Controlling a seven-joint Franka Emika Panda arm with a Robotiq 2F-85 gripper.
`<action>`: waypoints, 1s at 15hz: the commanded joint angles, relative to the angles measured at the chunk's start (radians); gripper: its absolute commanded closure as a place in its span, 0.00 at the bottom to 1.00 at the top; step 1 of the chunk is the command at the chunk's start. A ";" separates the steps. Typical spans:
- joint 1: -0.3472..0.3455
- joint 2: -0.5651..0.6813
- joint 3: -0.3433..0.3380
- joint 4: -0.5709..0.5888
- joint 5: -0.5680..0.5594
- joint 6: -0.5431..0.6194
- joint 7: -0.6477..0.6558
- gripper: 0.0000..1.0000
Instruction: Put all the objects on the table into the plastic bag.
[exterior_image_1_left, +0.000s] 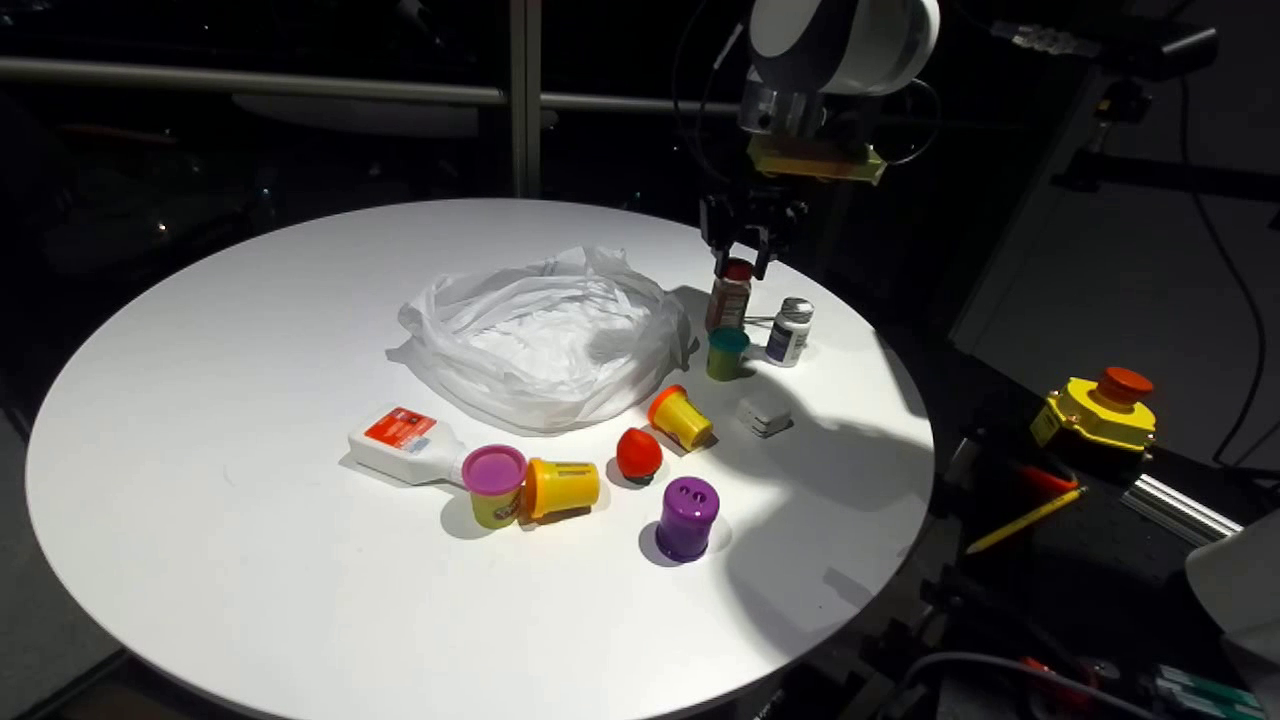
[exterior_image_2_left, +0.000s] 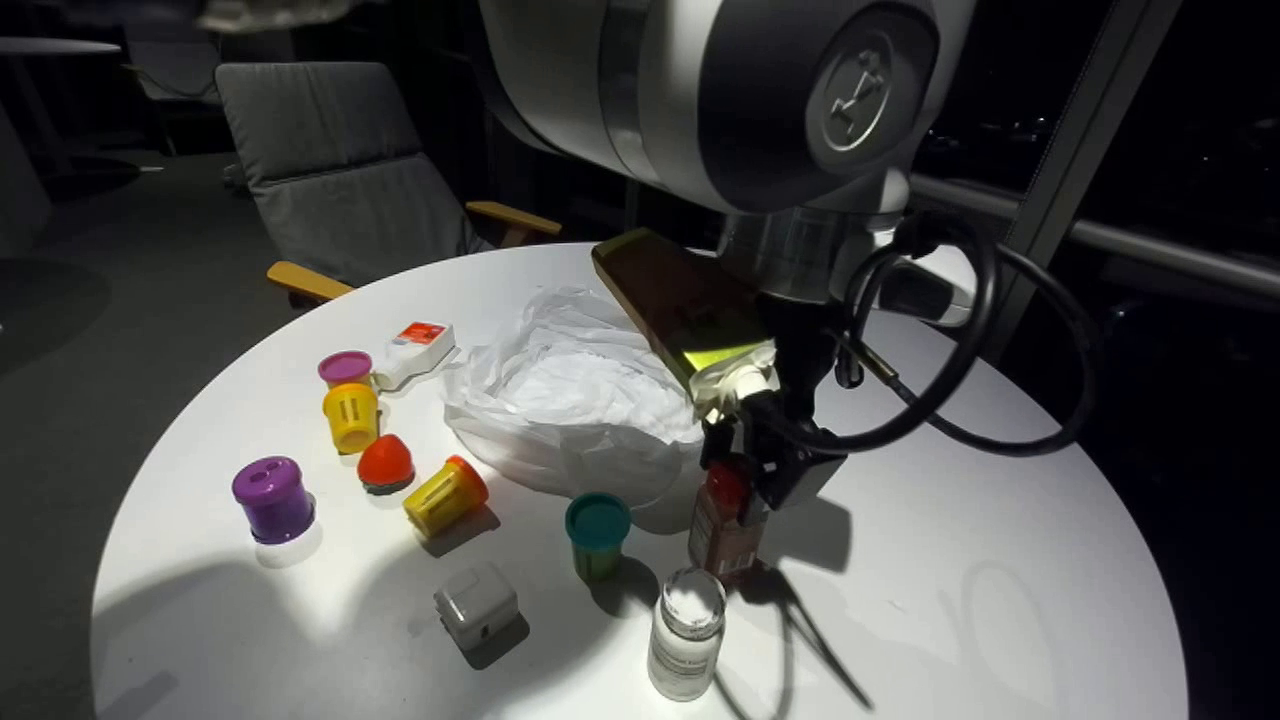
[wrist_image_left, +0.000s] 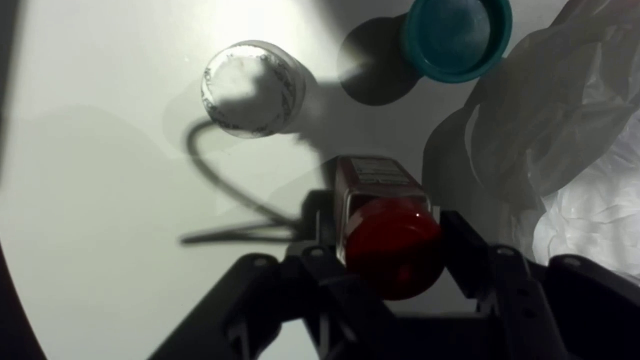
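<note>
My gripper (wrist_image_left: 385, 220) is around a dark-red bottle with a red cap (wrist_image_left: 395, 245). Its fingers press close on both sides; the bottle stands upright on the table. The white plastic bag (exterior_image_1_left: 545, 340) lies spread in the table's middle. Near my gripper are a white bottle (exterior_image_2_left: 685, 640) and a green tub with teal lid (exterior_image_2_left: 597, 535). A small whitish block (exterior_image_2_left: 477, 605), two yellow tubs lying tilted (exterior_image_1_left: 682, 418) (exterior_image_1_left: 563, 487), a red object (exterior_image_1_left: 638, 453) and a purple container (exterior_image_1_left: 687, 520) are on the table. A pink-lidded tub (exterior_image_1_left: 494, 485) touches a white bottle with red label (exterior_image_1_left: 402, 445).
The round white table (exterior_image_1_left: 250, 600) has its curved edge just beyond the white bottle. A cable (exterior_image_2_left: 975, 380) loops from my wrist. A yellow box with a red button (exterior_image_1_left: 1100, 410) sits off the table, and a grey chair (exterior_image_2_left: 330, 160) stands behind it.
</note>
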 joint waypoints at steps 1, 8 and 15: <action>0.019 0.006 -0.022 0.021 0.015 -0.001 -0.030 0.73; 0.108 -0.194 -0.100 -0.026 -0.127 -0.150 0.068 0.76; 0.192 -0.220 0.008 0.172 -0.269 -0.365 0.066 0.76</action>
